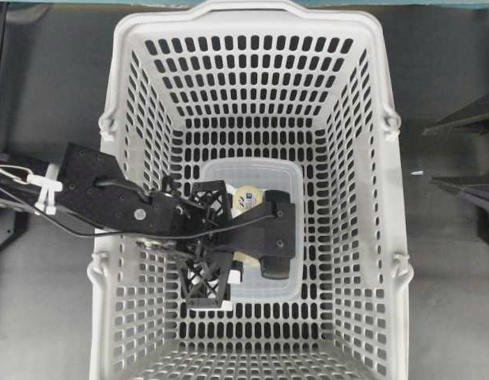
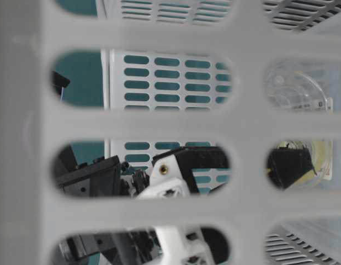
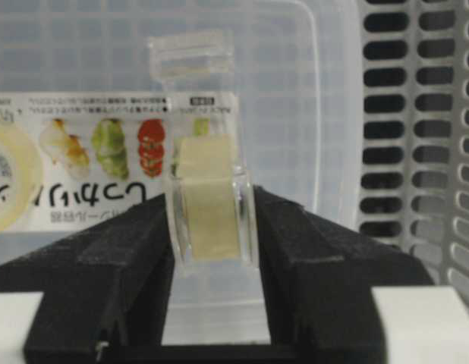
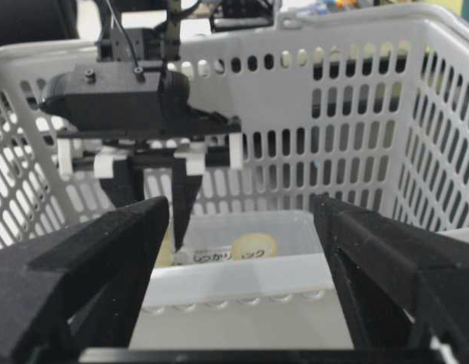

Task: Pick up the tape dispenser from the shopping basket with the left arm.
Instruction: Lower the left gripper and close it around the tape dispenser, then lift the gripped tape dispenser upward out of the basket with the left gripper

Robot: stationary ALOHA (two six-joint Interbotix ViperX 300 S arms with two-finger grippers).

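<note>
The light-grey shopping basket [image 1: 387, 237] fills the overhead view. The tape dispenser [image 3: 210, 201], clear plastic with a cream roll, stands edge-on on its white card with Japanese print [image 3: 105, 171]. The card lies on a translucent box [image 3: 310, 91] on the basket floor. My left gripper [image 3: 212, 227] reaches down into the basket [image 1: 229, 237], and its black fingers press both sides of the dispenser. In the right wrist view the left gripper [image 4: 155, 220] points down at the card [image 4: 234, 254]. My right gripper [image 4: 234, 258] is open and empty outside the basket's right wall [image 1: 428, 155].
The translucent box [image 1: 292, 178] covers the middle of the basket floor under the left gripper. The slotted basket walls [image 4: 356, 114] rise on all sides. A second flat cream roll [image 3: 3, 186] sits on the card to the left of the fingers.
</note>
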